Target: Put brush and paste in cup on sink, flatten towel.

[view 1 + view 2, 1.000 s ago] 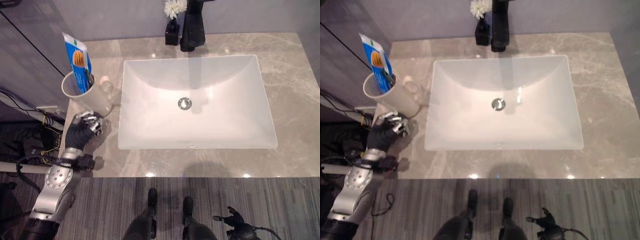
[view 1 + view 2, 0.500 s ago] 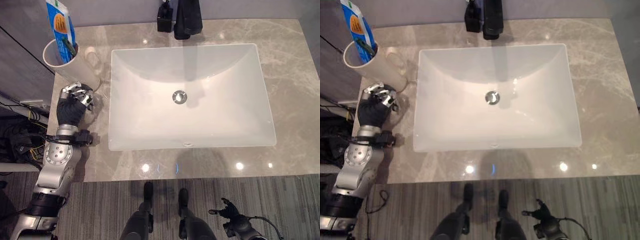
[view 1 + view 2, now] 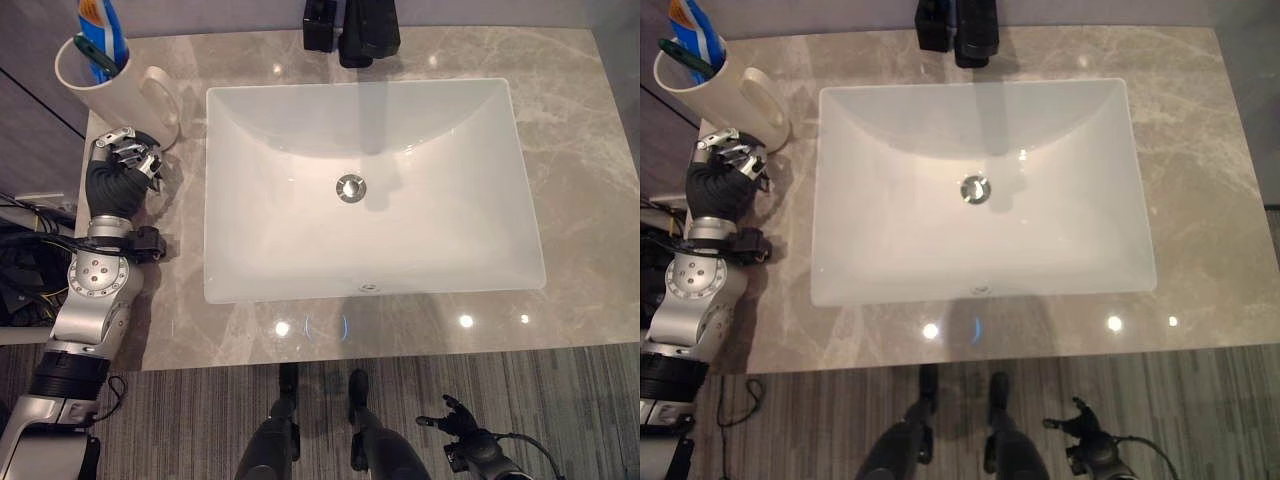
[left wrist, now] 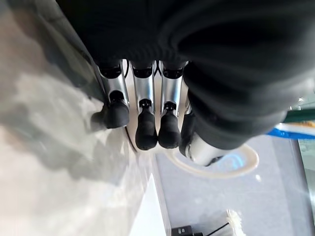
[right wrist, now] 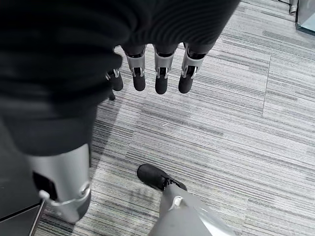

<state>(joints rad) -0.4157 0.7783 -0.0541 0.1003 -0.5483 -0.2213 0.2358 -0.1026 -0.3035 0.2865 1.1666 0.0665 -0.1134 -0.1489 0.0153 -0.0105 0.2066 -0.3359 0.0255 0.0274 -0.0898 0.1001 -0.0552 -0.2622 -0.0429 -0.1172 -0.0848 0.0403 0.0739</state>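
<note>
A: While the cup (image 3: pixel 100 85) stands at the back left corner of the counter (image 3: pixel 590 150) with the toothpaste (image 3: pixel 100 18) and a green-handled brush (image 3: pixel 92 58) already upright in it, where is the left hand (image 3: pixel 118 172)?

B: It rests just in front of the cup, over the counter's left edge, beside the sink (image 3: pixel 370 190). Its fingers (image 4: pixel 142 123) hang loosely curled and hold nothing; the wrist view shows their dark tips clear of the cup's handle.

A: What has changed in the last second?

B: Both the camera and the cup. The whole scene has slid up and to the left in both eye views, so the head has moved, and so has the cup. The cup has moved back along the sink's left side, and the hand has stayed close in front of it, still against it now.

A: And the right hand (image 5: pixel 152 69)?

B: It hangs low over the striped floor (image 5: pixel 236 128), fingers relaxed and straight, empty.

A: So what does that mean for the task?

B: The brush-and-paste part looks done. No towel appears anywhere on the counter, so the flattening step cannot be judged from here; the head shift may be a search for it, but that is a guess.
</note>
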